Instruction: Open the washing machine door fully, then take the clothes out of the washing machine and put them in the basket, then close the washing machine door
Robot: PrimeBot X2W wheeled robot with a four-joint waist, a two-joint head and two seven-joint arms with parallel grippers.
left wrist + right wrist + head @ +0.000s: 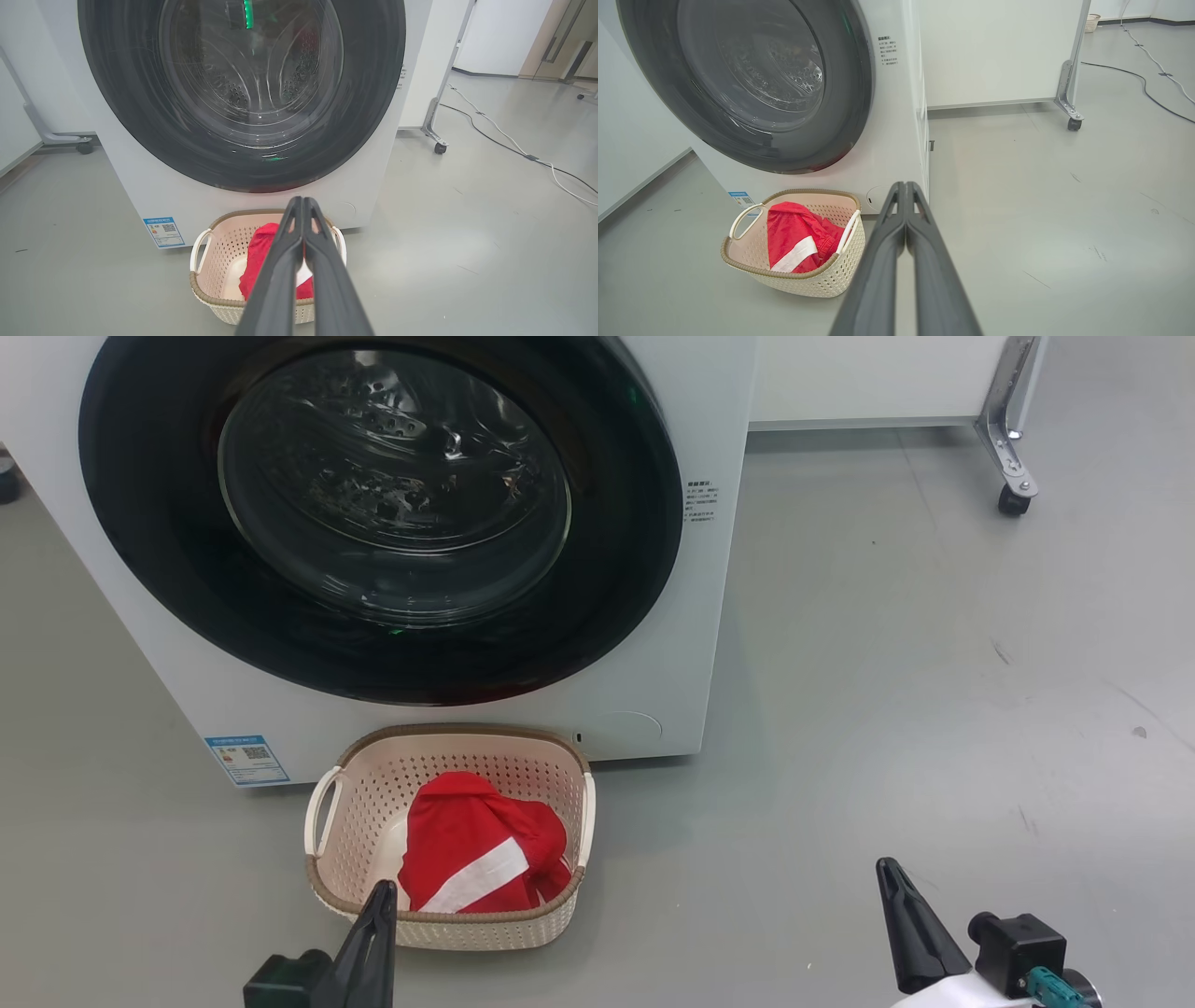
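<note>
A: Entry one: washing machine door (pixel 383 644)?
B: Round, black-rimmed, closed flush on the front of the white washing machine (pixel 719 616); steel drum (pixel 373 425) visible through the glass.
A: Entry two: basket (pixel 485 929)?
B: Cream, perforated, standing on the grey floor (pixel 887 709) just in front of the machine, below the door. Contents — the clothes (pixel 467 840), red with a white stripe, bunched toward its right half.
A: Entry three: left gripper (pixel 302 201)?
B: Fingers pressed together, holding nothing; in the head view its tip overlaps the basket's front rim.
A: Entry four: right gripper (pixel 906 185)?
B: Likewise pinched together and empty — over bare floor, well right of the basket.
</note>
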